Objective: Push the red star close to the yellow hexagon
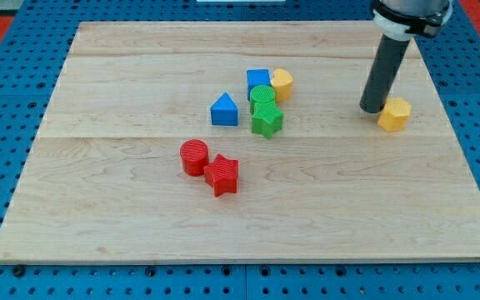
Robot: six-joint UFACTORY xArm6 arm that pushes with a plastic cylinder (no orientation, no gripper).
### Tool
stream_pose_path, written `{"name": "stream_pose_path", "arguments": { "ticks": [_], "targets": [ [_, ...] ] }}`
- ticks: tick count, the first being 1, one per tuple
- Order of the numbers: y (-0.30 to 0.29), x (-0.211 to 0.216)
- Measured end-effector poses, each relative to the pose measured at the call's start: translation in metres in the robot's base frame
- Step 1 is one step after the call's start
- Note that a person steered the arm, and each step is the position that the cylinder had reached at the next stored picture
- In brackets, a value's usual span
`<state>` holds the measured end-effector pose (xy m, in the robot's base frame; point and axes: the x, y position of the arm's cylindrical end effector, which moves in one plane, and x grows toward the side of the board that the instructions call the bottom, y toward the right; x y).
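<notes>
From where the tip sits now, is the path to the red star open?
Probably yes. My tip rests beside the yellow hexagon, and bare board lies between it and the red star; the green star cluster sits above that line.

Pale wooden table top (123, 217) with red (222, 175), blue (224, 110), green (266, 120) and yellow blocks (394, 114).

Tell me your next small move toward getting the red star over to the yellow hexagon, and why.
Probably I should swing my tip away from the yellow hexagon, which it nearly touches, toward the view's lower left, ending just left of the red star. The red cylinder sits against the star there, so I would come in below it.
</notes>
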<state>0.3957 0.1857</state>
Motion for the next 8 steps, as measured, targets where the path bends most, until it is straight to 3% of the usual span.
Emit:
{"name": "stream_pose_path", "arguments": {
  "ticks": [1,2,3,4,6,8],
  "targets": [
    [-0.043,0.037],
    [-0.036,0.117],
    [-0.105,0.175],
    [-0.204,0.195],
    [-0.252,0.141],
    [-0.122,0.12]
  ]
}}
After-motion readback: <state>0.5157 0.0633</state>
